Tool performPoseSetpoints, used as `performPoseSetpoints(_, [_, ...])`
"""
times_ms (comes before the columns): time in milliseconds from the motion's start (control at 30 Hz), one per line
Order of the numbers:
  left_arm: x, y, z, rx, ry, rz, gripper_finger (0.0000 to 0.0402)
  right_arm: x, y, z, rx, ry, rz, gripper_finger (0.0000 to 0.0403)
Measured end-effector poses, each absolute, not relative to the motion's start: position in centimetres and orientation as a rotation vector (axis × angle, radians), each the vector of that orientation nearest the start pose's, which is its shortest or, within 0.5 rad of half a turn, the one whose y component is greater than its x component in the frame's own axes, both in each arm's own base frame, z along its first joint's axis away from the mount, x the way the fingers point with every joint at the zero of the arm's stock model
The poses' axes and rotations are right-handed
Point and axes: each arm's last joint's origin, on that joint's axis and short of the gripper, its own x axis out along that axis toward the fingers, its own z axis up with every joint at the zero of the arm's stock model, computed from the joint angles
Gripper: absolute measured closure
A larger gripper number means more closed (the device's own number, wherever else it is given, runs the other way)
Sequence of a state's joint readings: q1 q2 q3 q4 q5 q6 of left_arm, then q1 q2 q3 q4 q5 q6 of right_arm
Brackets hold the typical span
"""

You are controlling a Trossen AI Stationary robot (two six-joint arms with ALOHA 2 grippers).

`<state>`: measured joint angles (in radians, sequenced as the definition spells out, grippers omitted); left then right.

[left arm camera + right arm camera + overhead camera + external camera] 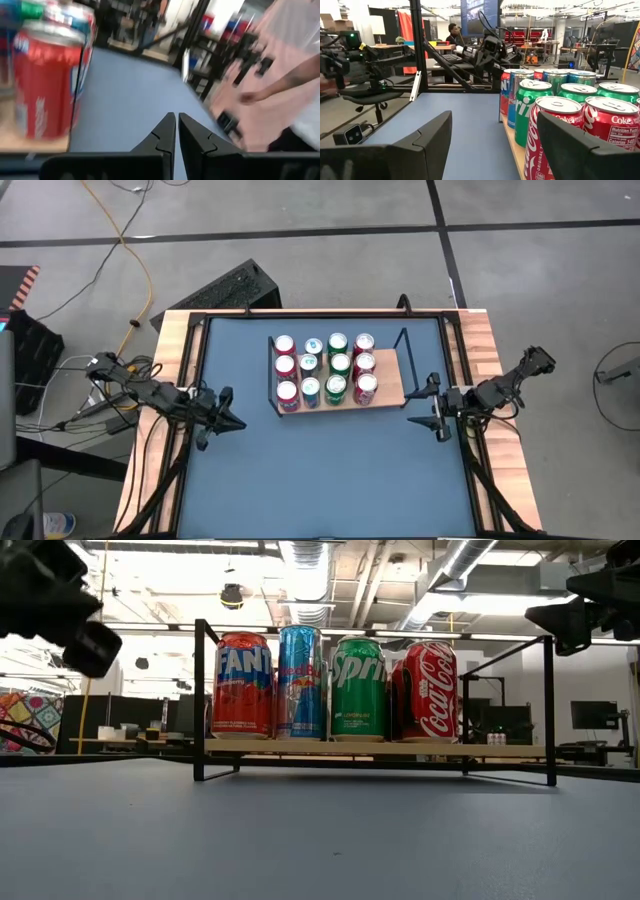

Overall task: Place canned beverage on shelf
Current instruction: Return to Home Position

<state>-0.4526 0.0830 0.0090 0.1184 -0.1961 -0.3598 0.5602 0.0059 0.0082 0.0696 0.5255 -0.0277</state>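
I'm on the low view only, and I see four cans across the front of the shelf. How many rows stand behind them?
Observer: Two more. The high view shows twelve cans on the shelf, four across and three deep.
Operator: Any board left bare?
Observer: Yes, a strip at the shelf's right end, beside the Coca-Cola cans.
Operator: Are the grippers open or shut?
Observer: By the wrist views, the left gripper is shut and the right gripper is open.
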Motion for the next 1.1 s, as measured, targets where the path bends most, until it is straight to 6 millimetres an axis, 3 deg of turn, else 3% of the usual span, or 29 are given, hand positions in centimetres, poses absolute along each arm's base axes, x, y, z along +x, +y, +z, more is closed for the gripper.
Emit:
performPoseSetpoints(233, [9.44, -4.02, 16.42, -0.276, 0.092, -0.263, 0.0393, 8.69, 3.74, 17.21, 0.009, -0.061, 0.035, 0.0121])
performPoseSetpoints(1100, [9.42, -4.0, 16.44, -0.278, 0.098, -0.26, 0.0393, 8.69, 3.74, 17.2, 0.009, -0.06, 0.035, 0.0121])
